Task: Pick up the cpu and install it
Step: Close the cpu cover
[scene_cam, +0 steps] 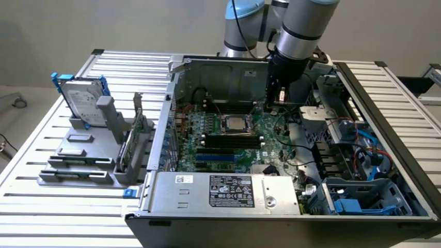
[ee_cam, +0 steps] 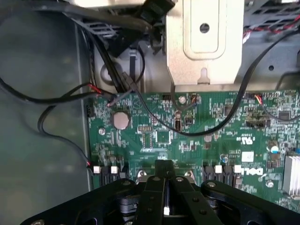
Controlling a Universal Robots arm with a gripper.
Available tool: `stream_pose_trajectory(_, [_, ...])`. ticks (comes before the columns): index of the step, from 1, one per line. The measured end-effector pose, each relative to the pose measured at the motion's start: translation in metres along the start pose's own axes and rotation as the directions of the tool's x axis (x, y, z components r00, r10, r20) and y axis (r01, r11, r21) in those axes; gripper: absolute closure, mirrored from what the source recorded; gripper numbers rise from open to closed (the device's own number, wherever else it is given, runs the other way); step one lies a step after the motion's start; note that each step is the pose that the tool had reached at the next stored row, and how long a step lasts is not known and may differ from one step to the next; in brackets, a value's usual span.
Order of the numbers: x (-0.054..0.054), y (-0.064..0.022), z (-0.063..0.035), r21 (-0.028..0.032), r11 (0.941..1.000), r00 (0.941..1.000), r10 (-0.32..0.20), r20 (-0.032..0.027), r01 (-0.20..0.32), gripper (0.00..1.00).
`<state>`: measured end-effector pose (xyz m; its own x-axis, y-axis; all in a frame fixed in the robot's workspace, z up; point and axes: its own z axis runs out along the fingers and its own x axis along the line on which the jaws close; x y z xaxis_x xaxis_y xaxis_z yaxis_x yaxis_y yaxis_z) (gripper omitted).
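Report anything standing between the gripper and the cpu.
Nothing visible does. The cpu lies seated on the motherboard; the shut gripper hangs above the board, to the exterior view's right of the cpu.

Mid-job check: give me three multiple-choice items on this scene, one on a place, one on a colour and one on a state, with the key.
1. Where is the cpu?
A. In the socket on the board, inside the case.
B. On the grey holder outside the case.
C. On the table in front of the case.

2. What colour are the side rails of the hard drive?
A. Red.
B. Yellow.
C. Blue.

3. How do the jaws stand?
A. Wide open.
B. Shut.
C. Clamped on the hard drive.

Key:
1 A, the exterior view shows a silvery square sitting in the socket.
2 C, blue rails flank the upright drive.
3 B, the wrist view shows them pressed together over the board.
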<state>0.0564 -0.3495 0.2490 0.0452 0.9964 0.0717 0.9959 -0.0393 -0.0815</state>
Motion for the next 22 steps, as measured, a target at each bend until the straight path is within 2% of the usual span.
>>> stream_pose_trajectory(4, [0.000,-0.0032,0.0002,0.0486,0.9988,1.0000,0.004,0.0016,-0.004,0.89])
stream_pose_trajectory(6, [0.000,-0.0064,0.0004,0.0678,0.9977,1.0000,0.005,0.0025,-0.005,0.89])
stream_pose_trajectory(7, [0.000,-0.0085,0.0006,0.0746,0.9972,1.0000,0.005,0.0026,-0.006,0.89])
stream_pose_trajectory(12, [-0.001,-0.0201,0.0017,0.1005,0.9949,1.0000,0.007,0.0027,-0.007,0.89])
stream_pose_trajectory(16, [-0.001,-0.0290,0.0027,0.1249,0.9921,1.0000,0.009,0.0022,-0.009,0.89])
stream_pose_trajectory(20, [-0.002,-0.0350,0.0037,0.1534,0.9881,0.9999,0.011,0.0026,-0.011,0.89])
stream_pose_trajectory(22, [-0.002,-0.0378,0.0041,0.1724,0.9850,0.9999,0.012,0.0036,-0.013,0.89])
